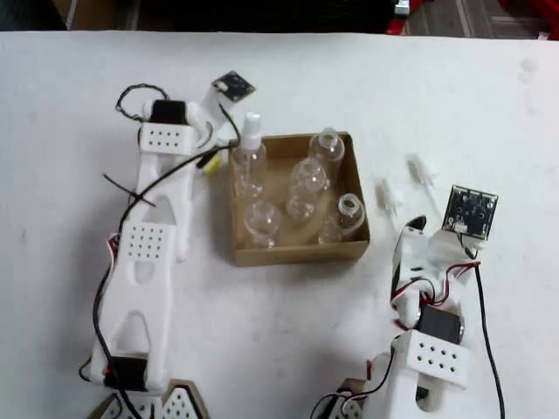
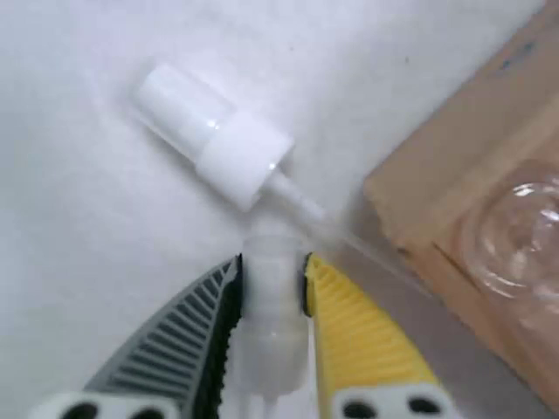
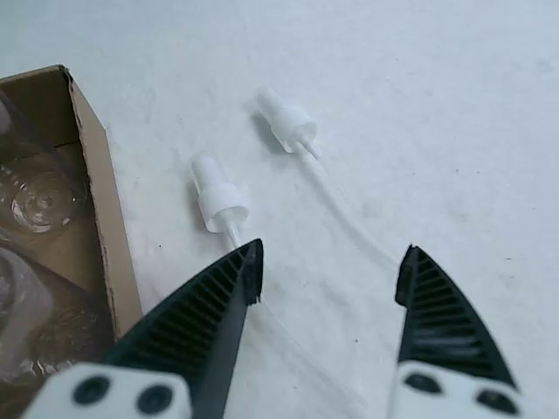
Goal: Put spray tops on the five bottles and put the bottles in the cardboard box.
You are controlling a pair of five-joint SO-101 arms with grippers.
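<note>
My left gripper point(image 2: 272, 262) is shut on a white spray top. Another white spray top point(image 2: 214, 140) lies loose on the table, its thin tube slanting toward the cardboard box point(image 2: 454, 201). In the high view a bottle point(image 1: 247, 168) stands at the far left corner of the box point(image 1: 297, 253), beside the left gripper point(image 1: 220, 157). Several uncapped bottles point(image 1: 307, 183) stand in the box. Two loose spray tops point(image 3: 218, 196) point(image 3: 284, 122) lie on the table just beyond my right gripper point(image 3: 327, 266), which is open and holds nothing.
Two loose spray tops point(image 1: 387, 194) point(image 1: 421, 168) lie right of the box, ahead of the right gripper point(image 1: 410, 229). The left arm lies along the box's left side. Cardboard pieces point(image 1: 179, 401) sit at the table's near edge. The white table point(image 1: 349, 78) stretches beyond the box.
</note>
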